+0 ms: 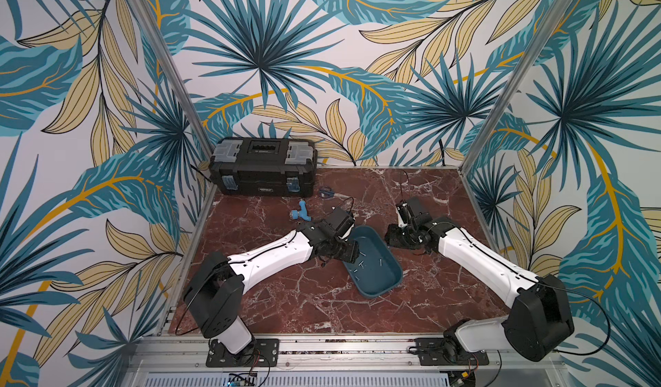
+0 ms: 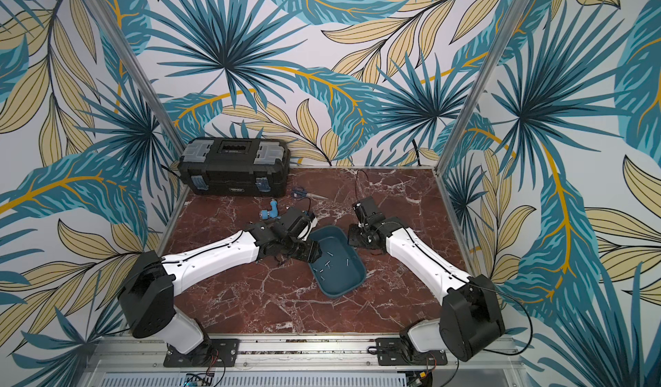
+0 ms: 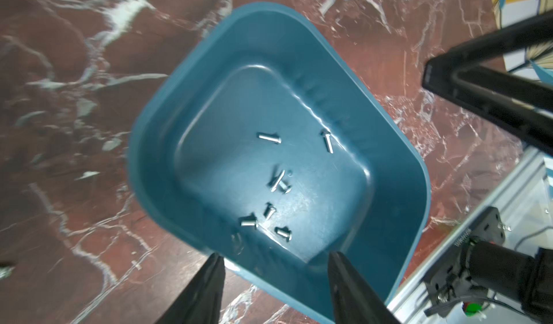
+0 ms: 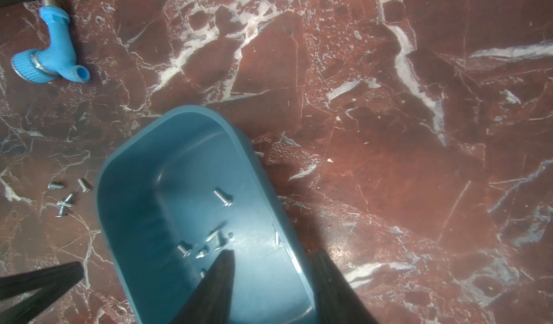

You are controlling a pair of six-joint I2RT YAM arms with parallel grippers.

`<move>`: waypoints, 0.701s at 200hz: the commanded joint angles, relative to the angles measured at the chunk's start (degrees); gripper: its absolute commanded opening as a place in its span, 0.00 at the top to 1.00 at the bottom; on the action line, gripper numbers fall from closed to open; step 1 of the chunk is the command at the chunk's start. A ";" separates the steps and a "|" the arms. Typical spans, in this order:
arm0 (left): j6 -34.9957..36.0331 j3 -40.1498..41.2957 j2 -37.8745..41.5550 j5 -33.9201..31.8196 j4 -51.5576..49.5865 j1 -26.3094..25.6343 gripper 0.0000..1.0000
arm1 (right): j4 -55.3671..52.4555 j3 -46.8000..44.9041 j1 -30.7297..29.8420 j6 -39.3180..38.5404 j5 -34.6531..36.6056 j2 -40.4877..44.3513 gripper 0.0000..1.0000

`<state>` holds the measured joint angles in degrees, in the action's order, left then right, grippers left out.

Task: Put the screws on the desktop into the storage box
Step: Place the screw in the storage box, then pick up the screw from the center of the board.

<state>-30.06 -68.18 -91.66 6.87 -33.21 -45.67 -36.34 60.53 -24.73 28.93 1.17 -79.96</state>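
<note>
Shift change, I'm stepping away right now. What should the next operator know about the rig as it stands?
Left claw: open, empty, over one end of the storage box.
Right claw: open, empty, one finger inside the box, one outside its wall.
Done: several screws lie in the box.
Left: a small cluster of loose screws on the desktop beside the box; those probably go in next.

Near counter [image 1: 322,306] lies open. Toolbox [image 1: 263,167] and blue fitting [image 1: 299,215] block far left; left tool [image 3: 275,259] and right tool [image 4: 273,256] seemingly crowd the storage box [image 1: 384,281].
</note>
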 commanded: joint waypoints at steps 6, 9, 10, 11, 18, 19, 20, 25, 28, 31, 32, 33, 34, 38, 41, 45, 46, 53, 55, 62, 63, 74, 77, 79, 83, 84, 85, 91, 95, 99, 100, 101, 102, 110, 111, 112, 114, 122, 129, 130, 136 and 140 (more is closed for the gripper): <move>-0.17 -2.38 4.82 -4.82 -4.91 2.52 0.39 | -0.23 1.47 -0.05 -1.05 -3.63 0.61 0.53; -0.35 -2.13 5.39 -5.11 -5.52 3.00 0.39 | -0.20 1.80 -0.22 -1.14 -4.17 0.35 0.53; -0.35 -2.00 5.59 -5.16 -5.76 3.24 0.39 | -0.26 1.97 -0.27 -1.19 -4.38 0.25 0.53; -0.35 -1.93 5.78 -5.18 -5.92 3.49 0.39 | -0.29 2.14 -0.34 -1.22 -4.53 0.16 0.53; -0.59 -0.90 7.25 -5.65 -7.19 5.16 0.39 | -0.23 3.08 -0.83 -1.31 -5.62 -0.66 0.54; -0.60 -0.77 7.53 -5.60 -7.34 5.46 0.39 | -0.23 3.18 -0.88 -1.27 -5.81 -0.78 0.54; -0.60 -0.57 7.76 -5.71 -7.50 5.75 0.39 | -0.23 3.36 -1.00 -1.30 -5.91 -0.93 0.54; -0.75 0.25 8.94 -5.98 -8.33 7.12 0.40 | -0.14 4.09 -1.65 -1.46 -6.58 -1.66 0.54; -0.71 0.93 9.94 -6.12 -8.72 8.02 0.40 | -0.18 4.53 -2.17 -1.64 -6.71 -2.10 0.55; -0.58 1.52 10.79 -6.17 -9.27 8.95 0.40 | -0.10 4.99 -2.69 -1.89 -6.85 -2.60 0.55; -0.55 1.71 11.15 -6.26 -9.43 9.29 0.40 | -0.12 5.19 -2.87 -1.96 -6.87 -2.76 0.55; -0.49 1.90 11.41 -6.30 -9.69 9.64 0.40 | -0.13 5.37 -3.09 -2.04 -6.83 -2.92 0.55; -0.42 2.00 11.72 -6.46 -9.86 9.94 0.40 | -0.13 5.60 -3.28 -2.12 -6.81 -3.14 0.56; -0.10 2.90 13.00 -6.89 -10.65 11.21 0.40 | -0.26 6.31 -4.01 -2.45 -6.87 -3.94 0.56; 0.02 3.53 13.97 -7.44 -11.21 12.23 0.40 | -0.42 6.92 -4.62 -2.69 -6.80 -4.56 0.56; 0.24 4.25 15.27 -8.17 -12.04 13.59 0.40 | -0.83 7.88 -5.43 -2.88 -6.73 -5.78 0.56; 0.30 4.53 15.63 -8.36 -12.22 13.99 0.40 | -0.96 8.12 -5.56 -2.94 -6.67 -6.06 0.57; 0.43 6.10 17.93 -9.43 -13.53 16.66 0.40 | -1.79 9.95 -7.39 -3.40 -6.15 -7.85 0.57; 0.44 6.59 18.56 -9.80 -13.78 17.17 0.40 | -1.98 10.57 -7.95 -3.58 -6.04 -8.37 0.57; 0.56 8.19 20.75 -10.04 -14.59 20.39 0.40 | -2.68 12.61 -9.95 -4.41 -5.55 -10.29 0.58; 0.63 8.44 21.05 -10.04 -14.68 20.64 0.40 | -2.77 12.78 -10.23 -4.58 -5.42 -10.56 0.58; 1.26 10.31 24.07 -9.74 -15.80 25.24 0.41 | -4.24 16.48 -13.43 -6.11 -4.30 -13.72 0.58; 1.48 10.68 24.74 -9.66 -16.17 26.42 0.41 | -4.50 17.33 -14.28 -6.48 -4.21 -14.64 0.58; 1.71 10.89 25.18 -9.68 -16.40 27.12 0.41 | -4.61 18.04 -14.82 -6.75 -4.02 -15.08 0.58; 2.11 11.30 26.00 -9.65 -16.85 28.27 0.41 | -4.99 19.22 -15.73 -7.18 -4.13 -16.33 0.58; 2.20 11.35 26.13 -9.62 -17.00 28.58 0.41 | -5.03 19.46 -15.93 -7.33 -4.14 -16.66 0.58; 2.29 11.38 26.37 -9.61 -17.16 28.73 0.41 | -5.04 19.81 -16.21 -7.45 -4.06 -16.91 0.58; 2.91 11.58 27.47 -9.88 -18.12 30.34 0.41 | -5.29 21.45 -17.29 -7.98 -4.11 -18.68 0.58; 3.21 11.66 28.06 -10.14 -18.81 31.14 0.41 | -5.57 22.54 -17.99 -8.22 -3.93 -19.74 0.58; 3.55 11.60 28.67 -10.44 -19.47 31.64 0.41 | -5.92 23.72 -18.56 -8.33 -3.52 -21.19 0.59; 3.62 11.64 28.79 -10.59 -19.63 31.84 0.41 | -5.97 24.00 -18.71 -8.34 -3.40 -21.50 0.59; 3.66 11.65 28.93 -10.71 -19.75 32.03 0.41 | -6.00 24.32 -18.83 -8.35 -3.34 -21.83 0.59; 3.81 11.66 29.01 -10.81 -19.90 32.22 0.41 | -6.14 24.65 -19.02 -8.40 -3.31 -22.18 0.59; 4.52 11.52 29.99 -11.35 -21.11 33.01 0.41 | -6.90 27.06 -20.15 -9.05 -3.01 -24.88 0.59; 4.63 11.50 30.10 -11.40 -21.24 33.10 0.41 | -6.94 27.43 -20.25 -9.10 -2.93 -25.19 0.59; 4.74 11.50 30.21 -11.51 -21.35 33.14 0.41 | -7.01 27.70 -20.39 -9.17 -2.88 -25.48 0.59; 4.86 11.54 30.39 -11.66 -21.56 33.24 0.41 | -7.22 28.34 -20.67 -9.29 -2.81 -26.20 0.59; 5.54 11.47 31.27 -12.47 -22.57 33.60 0.41 | -7.76 30.75 -20.97 -9.67 -2.39 -28.89 0.59; 6.11 11.33 31.89 -12.54 -23.48 33.79 0.41 | -8.03 32.88 -23.30 -10.26 -2.17 -31.09 0.59; 6.18 11.32 31.94 -12.56 -23.61 33.80 0.41 | -8.08 33.02 -23.45 -10.32 -2.11 -31.42 0.58; 6.43 11.12 32.42 -14.79 -24.44 33.87 0.41 | -8.30 34.95 -24.25 -10.93 -1.92 -33.35 0.58; 6.55 11.06 32.70 -15.32 -24.77 33.88 0.41 | -8.63 36.18 -24.74 -11.30 -1.63 -34.43 0.58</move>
<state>-26.44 -58.33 -61.17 -4.32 -53.08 -12.47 -41.01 91.92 -46.92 20.84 -2.52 -108.95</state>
